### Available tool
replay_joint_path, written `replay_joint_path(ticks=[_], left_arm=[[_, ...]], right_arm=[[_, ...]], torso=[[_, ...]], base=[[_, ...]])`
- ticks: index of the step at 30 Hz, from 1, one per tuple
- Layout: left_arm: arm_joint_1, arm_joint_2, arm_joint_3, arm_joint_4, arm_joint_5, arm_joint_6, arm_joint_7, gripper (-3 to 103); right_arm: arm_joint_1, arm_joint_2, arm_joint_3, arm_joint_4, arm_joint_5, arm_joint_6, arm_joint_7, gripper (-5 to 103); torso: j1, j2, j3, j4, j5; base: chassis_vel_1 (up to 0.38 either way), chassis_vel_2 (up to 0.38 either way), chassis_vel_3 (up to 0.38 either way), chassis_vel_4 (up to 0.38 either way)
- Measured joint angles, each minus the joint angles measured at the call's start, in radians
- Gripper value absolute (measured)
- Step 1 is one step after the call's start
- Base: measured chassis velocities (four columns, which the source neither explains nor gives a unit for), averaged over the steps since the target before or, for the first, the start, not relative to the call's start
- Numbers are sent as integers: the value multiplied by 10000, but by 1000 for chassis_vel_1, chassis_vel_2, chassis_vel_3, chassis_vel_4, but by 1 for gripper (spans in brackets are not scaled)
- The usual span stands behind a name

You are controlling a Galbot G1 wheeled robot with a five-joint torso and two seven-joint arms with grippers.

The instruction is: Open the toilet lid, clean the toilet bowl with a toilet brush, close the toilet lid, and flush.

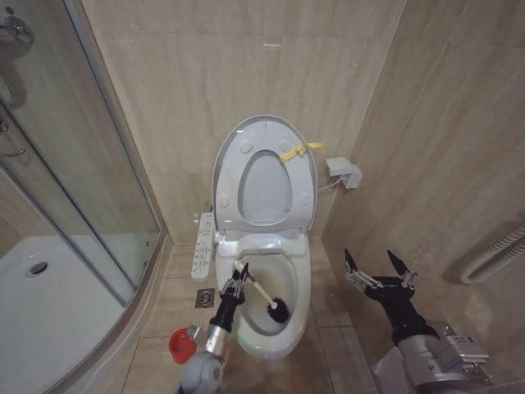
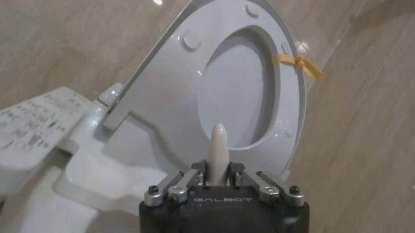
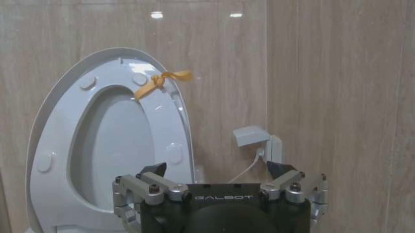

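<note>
Gripping with our left gripper (image 1: 239, 283), we are holding the toilet brush (image 1: 264, 300) by its thin white handle, fingers clamped on it, forearm reaching up from low in the head view. Just beyond those fingers the black bristle head is sitting inside the toilet bowl (image 1: 299, 283), with the red holder cup (image 1: 182, 345) on the floor back beside our elbow. Our right gripper (image 1: 376, 263) is hovering well off to the bowl's other side, fingers spread apart and holding nothing.

From the left wrist, our left gripper (image 2: 219, 175) is pinching the handle's rounded end (image 2: 218, 148), and the toilet lid (image 2: 172, 82) is standing raised beyond it.

From the right wrist, our right gripper (image 3: 220, 171) is gaping before the upright toilet lid (image 3: 61, 99) and its yellow ribbon (image 3: 159, 80).
</note>
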Motion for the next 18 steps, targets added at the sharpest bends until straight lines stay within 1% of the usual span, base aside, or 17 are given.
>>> replay_joint_path(ticks=[5,10,14,17,18], left_arm=[[497,-260,2,-411,33,3,-31,22],[630,-388,-23,-615,44,5,-124,23],[665,-390,-215,-770,-8,-31,-141,23],[610,-380,-587,-609,164,-228,31,22],[610,-380,-587,-609,164,-228,31,22]], right_arm=[[0,0,0,0,0,0,0,100],[0,0,0,0,0,0,0,100],[0,0,0,0,0,0,0,100],[0,0,0,0,0,0,0,100],[0,0,0,0,0,0,0,100]], torso=[[0,0,0,-3,-1],[0,-2,1,-5,-2],[1,-2,2,-7,-5],[0,-2,1,-6,-5],[0,-2,1,-6,-5]], base=[[0,0,0,0],[0,0,0,0],[0,0,0,0],[0,0,0,0],[0,0,0,0]])
